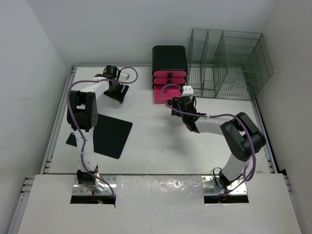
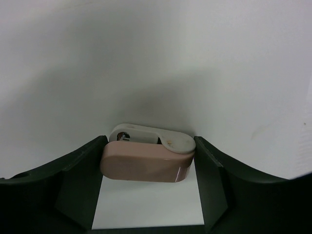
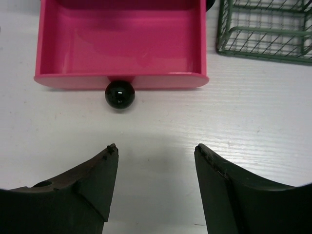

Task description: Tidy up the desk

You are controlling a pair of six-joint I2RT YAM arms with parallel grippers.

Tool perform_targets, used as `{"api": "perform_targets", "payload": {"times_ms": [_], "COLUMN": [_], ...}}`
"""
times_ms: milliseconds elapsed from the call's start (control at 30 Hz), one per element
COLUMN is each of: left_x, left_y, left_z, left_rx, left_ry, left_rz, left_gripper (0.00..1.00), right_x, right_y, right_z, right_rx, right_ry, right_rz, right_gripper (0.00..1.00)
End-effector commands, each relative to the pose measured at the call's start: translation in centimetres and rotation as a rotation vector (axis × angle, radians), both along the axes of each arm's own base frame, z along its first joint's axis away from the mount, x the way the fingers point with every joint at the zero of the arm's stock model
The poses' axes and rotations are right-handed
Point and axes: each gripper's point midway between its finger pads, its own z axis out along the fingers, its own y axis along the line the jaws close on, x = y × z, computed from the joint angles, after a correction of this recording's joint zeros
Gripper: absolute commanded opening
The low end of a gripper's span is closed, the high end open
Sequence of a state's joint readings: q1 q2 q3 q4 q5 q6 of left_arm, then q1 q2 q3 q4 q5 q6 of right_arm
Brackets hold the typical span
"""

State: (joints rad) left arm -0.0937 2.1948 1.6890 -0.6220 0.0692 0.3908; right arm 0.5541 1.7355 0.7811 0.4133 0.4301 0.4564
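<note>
Left wrist: left gripper (image 2: 151,142), jaws clamped on a rounded pink-and-white plastic case (image 2: 146,165), should carry it level toward 3 o'clock into the open pink plastic drawer (image 3: 122,80); right gripper (image 3: 156,147), jaws wide.

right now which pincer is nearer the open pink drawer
Right. The right pincer sits just in front of the open pink drawer, facing its knob; the left pincer is far off to its left, gripping a pink stapler.

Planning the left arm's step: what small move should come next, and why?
Probably carry the pink item, gripped by the left gripper, toward the drawer: it stands pulled out and empty, and the right gripper is open and apart from its knob.
</note>
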Motion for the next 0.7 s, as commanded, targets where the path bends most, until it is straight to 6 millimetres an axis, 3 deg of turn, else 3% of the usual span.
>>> {"api": "perform_targets", "payload": {"times_ms": [0, 200, 233, 267, 300, 367, 433, 467, 500, 567, 600, 633, 667], "left_x": [0.7, -1.1, -1.5, -1.6, -2.3, -2.3, -2.8, -2.1, -2.1, -0.5, -0.4, 0.4, 0.8], "left_y": [-1.8, -8.5, -10.8, -12.0, -14.3, -16.7, -19.8, -21.0, -22.6, -24.4, -25.7, -26.5, -26.7], "left_z": [6.8, 10.9, 11.7, 12.2, 12.2, 13.4, 12.8, 13.9, 13.2, 14.7, 13.8, 15.1, 14.8], "left_rx": [-0.035, -0.021, -0.022, -0.026, -0.027, -0.042, -0.045, -0.049, -0.048, -0.071, -0.078, -0.081, -0.06], "left_ry": [-0.114, -0.182, -0.2, -0.214, -0.21, -0.228, -0.217, -0.256, -0.259, -0.34, -0.338, -0.381, -0.387], "left_rz": [-0.041, -0.193, -0.245, -0.268, -0.316, -0.354, -0.406, -0.414, -0.432, -0.416, -0.42, -0.408, -0.394], "left_gripper": [0.29, 0.29, 0.29, 0.29, 0.29, 0.29, 0.29, 0.29, 0.3, 0.29, 0.29, 0.29, 0.29], "right_x": [0.1, -0.4, -0.4, -0.5, -0.7, -0.8, -1.2, -1.4, -1.8, -2.1, -2.4, -2.5, -2.7], "right_y": [-0.8, -3.6, -4.4, -5.0, -5.5, -6.7, -7.7, -8.0, -8.3, -8.8, -9.2, -9.3, -9.5], "right_z": [2.8, 4.9, 5.8, 6.0, 5.9, 6.8, 6.8, 7.0, 7.2, 7.5, 7.6, 7.7, 7.7], "right_rx": [0.007, 0.052, 0.068, 0.077, 0.094, 0.125, 0.12, 0.114, 0.109, 0.103, 0.099, 0.096, 0.09], "right_ry": [-0.078, -0.105, -0.119, -0.121, -0.117, -0.133, -0.14, -0.147, -0.156, -0.172, -0.178, -0.182, -0.184], "right_rz": [-0.04, -0.115, -0.134, -0.146, -0.161, -0.183, -0.209, -0.217, -0.219, -0.236, -0.239, -0.242, -0.246], "right_gripper": [0.63, 0.66, 0.66, 0.68, 0.68, 0.68, 0.68, 0.68, 0.68, 0.68, 0.68, 0.68, 0.68]}}
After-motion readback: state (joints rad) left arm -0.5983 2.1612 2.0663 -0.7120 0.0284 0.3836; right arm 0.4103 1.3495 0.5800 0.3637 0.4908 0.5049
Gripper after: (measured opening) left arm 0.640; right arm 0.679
